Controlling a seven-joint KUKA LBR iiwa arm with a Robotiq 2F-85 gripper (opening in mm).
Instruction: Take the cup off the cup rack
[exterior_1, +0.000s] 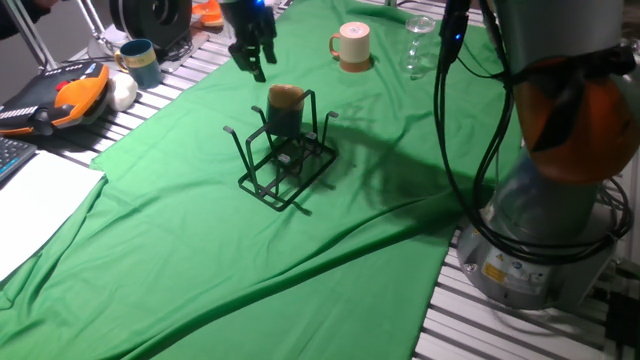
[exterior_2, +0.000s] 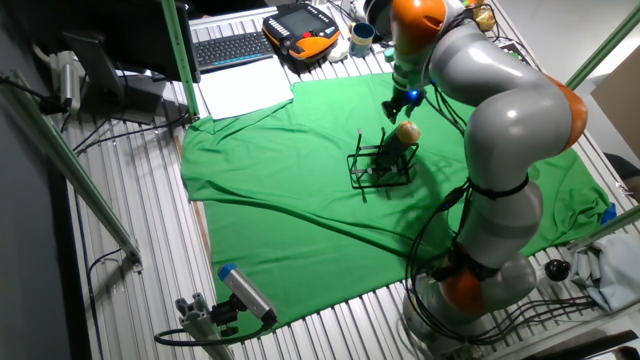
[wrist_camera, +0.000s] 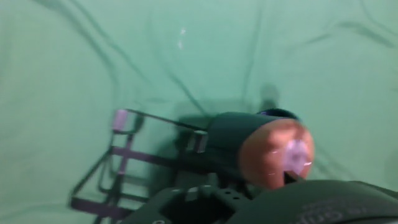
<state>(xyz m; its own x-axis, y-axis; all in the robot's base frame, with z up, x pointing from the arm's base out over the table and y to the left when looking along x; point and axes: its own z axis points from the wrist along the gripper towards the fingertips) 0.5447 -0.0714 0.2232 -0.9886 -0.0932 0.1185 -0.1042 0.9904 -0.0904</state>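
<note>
The dark blue cup (exterior_1: 285, 110) with a tan rounded end sits upside down on a prong of the black wire cup rack (exterior_1: 287, 168) on the green cloth. My gripper (exterior_1: 253, 60) hangs above and slightly to the left of the cup, not touching it, fingers apart and empty. In the other fixed view the gripper (exterior_2: 393, 106) is just above the cup (exterior_2: 405, 133) and rack (exterior_2: 377, 170). The hand view is blurred and shows the cup (wrist_camera: 261, 146) lower right of centre, with the rack (wrist_camera: 124, 155) to its left.
A cream handled mug (exterior_1: 350, 45) and a clear glass (exterior_1: 420, 42) stand at the back of the cloth. A teal mug (exterior_1: 138, 62), an orange pendant (exterior_1: 65, 92) and white paper (exterior_1: 35, 205) lie at the left. The arm's base (exterior_1: 545, 235) stands at the right.
</note>
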